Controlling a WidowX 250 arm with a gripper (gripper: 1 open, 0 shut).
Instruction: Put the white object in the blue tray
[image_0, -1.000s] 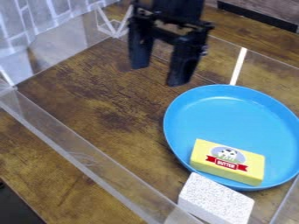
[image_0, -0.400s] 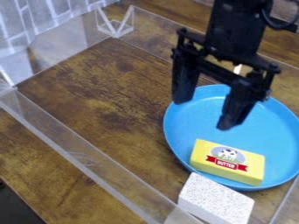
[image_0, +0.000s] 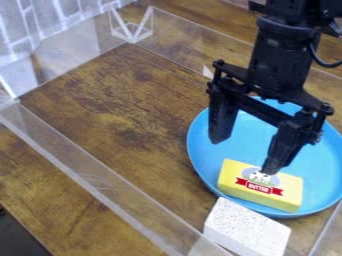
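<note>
1. Your only view looks steeply down from above one side of the brown wooden desk (image_0: 100, 105).
2. It sits fairly close, facing across the desktop, with the round bright blue plastic tray (image_0: 203, 150) toward the lower right.

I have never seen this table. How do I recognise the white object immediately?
Find the big round blue tray under the black claw. Just outside its rim, at the picture's bottom edge, lies the white block. Its surface is speckled and unlabelled, unlike the yellow labelled block inside the tray.
</note>
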